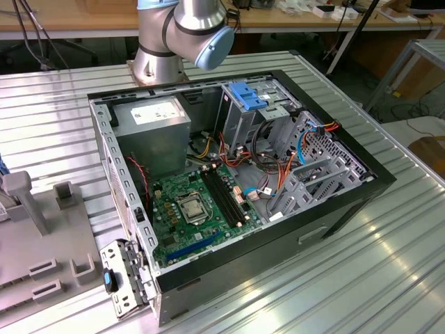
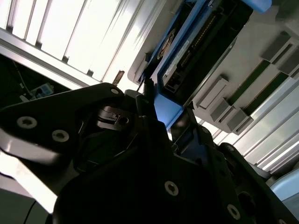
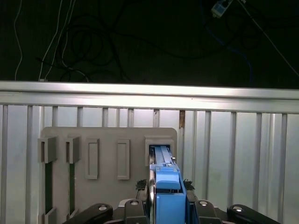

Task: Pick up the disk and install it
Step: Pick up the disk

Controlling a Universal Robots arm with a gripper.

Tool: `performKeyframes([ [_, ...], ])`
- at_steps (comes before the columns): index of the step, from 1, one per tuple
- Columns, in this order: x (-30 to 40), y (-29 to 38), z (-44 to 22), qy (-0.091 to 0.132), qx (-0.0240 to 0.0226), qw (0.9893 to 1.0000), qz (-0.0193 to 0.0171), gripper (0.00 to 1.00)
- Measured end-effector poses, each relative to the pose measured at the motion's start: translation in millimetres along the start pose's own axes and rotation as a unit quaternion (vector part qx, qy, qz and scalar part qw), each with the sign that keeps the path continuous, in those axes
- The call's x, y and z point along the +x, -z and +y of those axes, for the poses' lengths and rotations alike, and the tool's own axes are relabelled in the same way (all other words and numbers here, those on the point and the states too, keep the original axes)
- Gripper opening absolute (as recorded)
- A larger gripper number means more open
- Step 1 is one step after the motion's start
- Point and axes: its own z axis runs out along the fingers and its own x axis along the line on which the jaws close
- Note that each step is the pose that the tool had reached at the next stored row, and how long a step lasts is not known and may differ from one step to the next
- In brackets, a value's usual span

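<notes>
Tool: the tool point(image 3: 166, 193) is clamped on the disk point(image 3: 162, 158), one finger flat against each side of the blue carrier. I can't spot any gap in either wrist view.

Disk: it's standing on edge with its far end sitting in a slot of the grey fixture tray point(image 3: 107, 140). The tray lies on the ribbed metal worktop point(image 3: 233, 154), toward the exterior view's left of the open PC case point(image 1: 334, 202).

Progress: I'd say the grab is made, but the disk doesn't look lifted clear of the slot.

Risk, slot: pulled at a tilt, the carrier could bind in the slot and drag the whole tray along.

Risk, grip: the hold is on smooth plastic near one end, so the heavy drive could pivot or slide between the fingers.

Risk, case: loose orange cables point(image 1: 281, 174) hang just beside the drive cage point(image 1: 243, 125) under its fixed blue bracket point(image 1: 248, 94). A crooked approach could snag them or jam against the cage rails.
</notes>
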Motion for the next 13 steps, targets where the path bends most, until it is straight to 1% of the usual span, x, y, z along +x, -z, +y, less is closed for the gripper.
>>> performKeyframes([
  [10, 0.0, -1.0, 0.0, 0.000, 0.0000, 1.0000, 0.0000, 0.41],
  [12, 0.0, -1.1, 0.0, 0.000, 0.0000, 1.0000, 0.0000, 0.36],
  [13, 0.0, -1.1, 0.0, 0.000, 0.0000, 1.0000, 0.0000, 0.36],
])
